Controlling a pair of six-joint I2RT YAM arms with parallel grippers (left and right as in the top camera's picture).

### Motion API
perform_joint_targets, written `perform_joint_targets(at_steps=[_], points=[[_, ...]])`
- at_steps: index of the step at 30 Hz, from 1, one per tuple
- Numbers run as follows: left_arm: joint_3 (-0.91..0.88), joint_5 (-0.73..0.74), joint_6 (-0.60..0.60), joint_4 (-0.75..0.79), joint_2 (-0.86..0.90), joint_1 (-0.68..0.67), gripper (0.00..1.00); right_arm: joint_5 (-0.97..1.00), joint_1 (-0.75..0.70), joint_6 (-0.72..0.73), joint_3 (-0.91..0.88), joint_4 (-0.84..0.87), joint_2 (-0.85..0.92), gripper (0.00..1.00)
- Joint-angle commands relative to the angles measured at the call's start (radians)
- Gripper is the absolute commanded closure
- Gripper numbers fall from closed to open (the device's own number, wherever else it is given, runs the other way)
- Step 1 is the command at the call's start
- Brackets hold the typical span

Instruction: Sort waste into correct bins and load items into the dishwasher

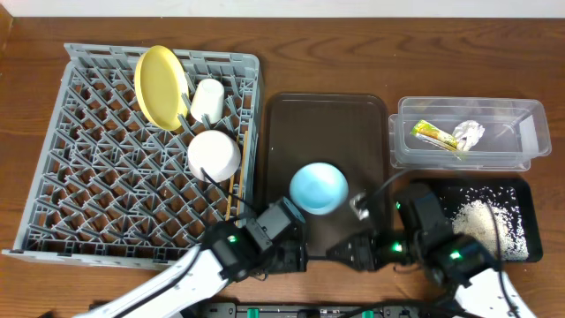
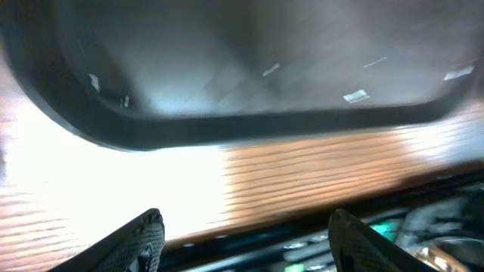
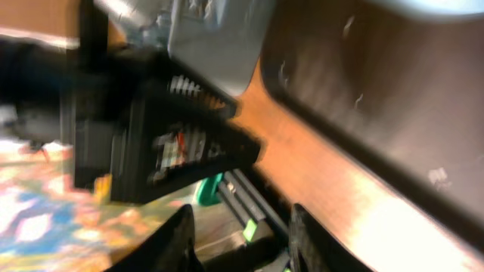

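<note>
Wooden table [image 1: 353, 44] was viewed from overhead | light blue bowl [image 1: 319, 187] was seated on brown serving tray [image 1: 300, 132], frame centre | left gripper [image 2: 246, 230] was observed spread apart, empty | right gripper [image 3: 242, 227] was observed parted, empty

One plate [image 1: 161, 86], one cup [image 1: 208, 99], two bowls — blue bowl [image 1: 319, 187], white bowl [image 1: 214, 155] — one tub [image 1: 526, 132], one rack [image 1: 97, 168]
</note>
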Motion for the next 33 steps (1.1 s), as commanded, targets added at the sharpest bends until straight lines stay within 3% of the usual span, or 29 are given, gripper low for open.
perform_joint_targets(at_steps=[1, 5, 10, 15, 16, 21, 28, 33], points=[[0.163, -0.154, 0.056, -0.103, -0.080, 0.020, 0.29, 0.300, -0.001, -0.083, 0.199, -0.098, 0.023, 0.56], [0.446, -0.334, 0.122, -0.388, -0.106, 0.078, 0.28, 0.570, -0.001, -0.172, 0.414, -0.241, 0.119, 0.51], [0.872, -0.612, 0.150, -0.705, -0.105, 0.192, 0.24, 0.622, 0.002, -0.312, 0.568, -0.225, 0.312, 0.45], [1.199, -0.733, 0.154, -0.819, -0.125, 0.269, 0.19, 0.621, 0.045, -0.425, 0.579, -0.096, 0.473, 0.44], [1.239, -0.757, 0.158, -0.824, -0.133, 0.274, 0.11, 0.621, 0.060, -0.451, 0.579, -0.071, 0.504, 0.44], [1.334, -0.793, 0.209, -0.829, -0.203, 0.274, 0.09, 0.628, 0.183, -0.570, 0.579, 0.054, 0.660, 0.44], [1.334, -0.793, 0.209, -0.829, -0.290, 0.274, 0.09, 0.809, 0.318, -0.652, 0.579, 0.220, 0.837, 0.41], [1.334, -0.793, 0.209, -0.830, -0.306, 0.274, 0.08, 0.887, 0.346, -0.657, 0.579, 0.265, 0.917, 0.46]])
